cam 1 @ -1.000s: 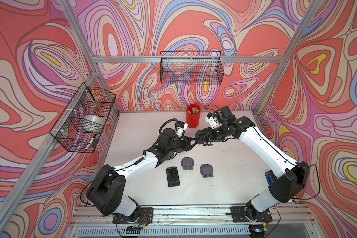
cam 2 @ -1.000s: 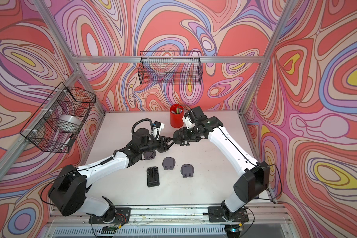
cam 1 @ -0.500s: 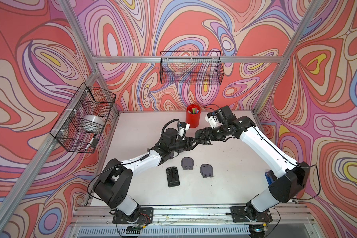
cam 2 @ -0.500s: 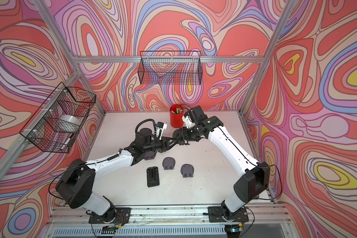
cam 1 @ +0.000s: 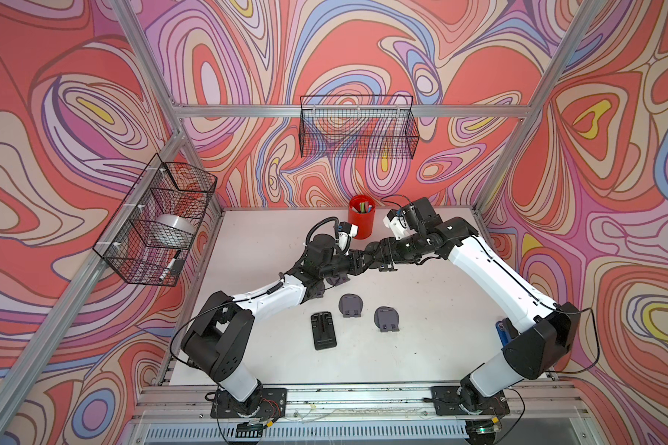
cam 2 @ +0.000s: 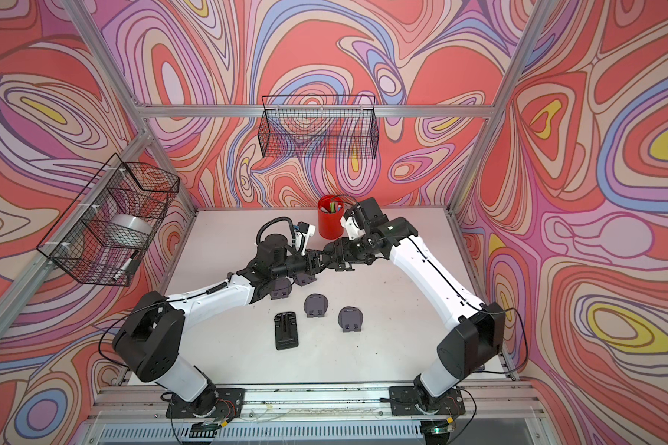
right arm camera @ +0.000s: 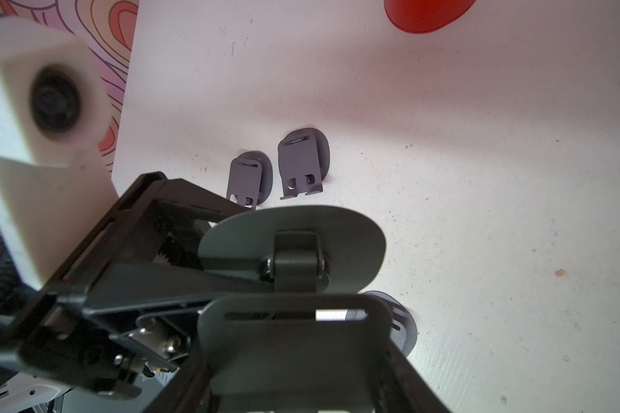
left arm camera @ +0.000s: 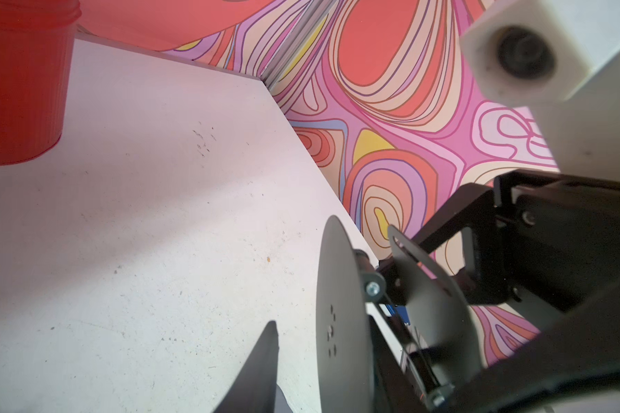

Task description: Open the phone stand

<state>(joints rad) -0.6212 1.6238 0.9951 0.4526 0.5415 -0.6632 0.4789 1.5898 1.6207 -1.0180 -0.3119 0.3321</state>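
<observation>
A grey phone stand (cam 1: 366, 257) hangs above the table's middle, between my two grippers in both top views. My right gripper (right arm camera: 298, 375) is shut on its slotted plate (right arm camera: 294, 343). The round base (right arm camera: 290, 239) is swung away from that plate on the hinge. In the left wrist view the round base (left arm camera: 340, 321) shows edge-on between the fingers of my left gripper (left arm camera: 383, 347). A gap remains between one finger (left arm camera: 262, 364) and the base, so the left gripper is open around it. The grippers meet tip to tip: left gripper (cam 2: 312, 265), right gripper (cam 2: 331, 256).
Two folded grey stands (cam 1: 350, 305) (cam 1: 386, 318) and a flat black stand (cam 1: 324, 330) lie in front of the arms. Another grey stand (cam 2: 280, 288) lies under my left arm. A red cup (cam 1: 361, 221) of pens stands right behind the grippers. Wire baskets (cam 1: 357, 127) (cam 1: 159, 223) hang on the walls.
My left gripper has moved in toward the right gripper and its jaws have narrowed around the stand's round base. The right arm has stayed still with the stand in it.
</observation>
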